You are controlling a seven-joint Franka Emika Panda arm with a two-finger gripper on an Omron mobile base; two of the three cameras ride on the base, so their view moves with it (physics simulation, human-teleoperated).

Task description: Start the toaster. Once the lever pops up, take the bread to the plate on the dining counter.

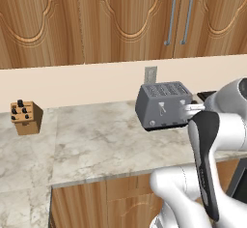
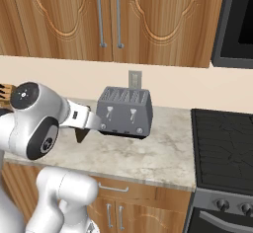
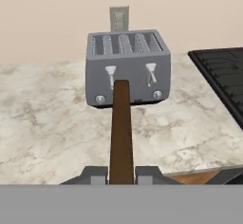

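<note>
Gripping the bread (image 3: pixel 121 133) edge-on between closed fingers, gripper (image 3: pixel 121 174) held in front of the toaster (image 3: pixel 128 66), slice pointing toward its left lever, apparently clear of the slots, toaster on the marbled worktop (image 3: pixel 42 123), beside a black stovetop (image 3: pixel 223 76)

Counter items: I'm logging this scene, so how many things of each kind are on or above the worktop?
toaster: 1
bread slice, held in the shut claw: 1
knife block: 1
wall outlet: 1
Total: 4
</note>
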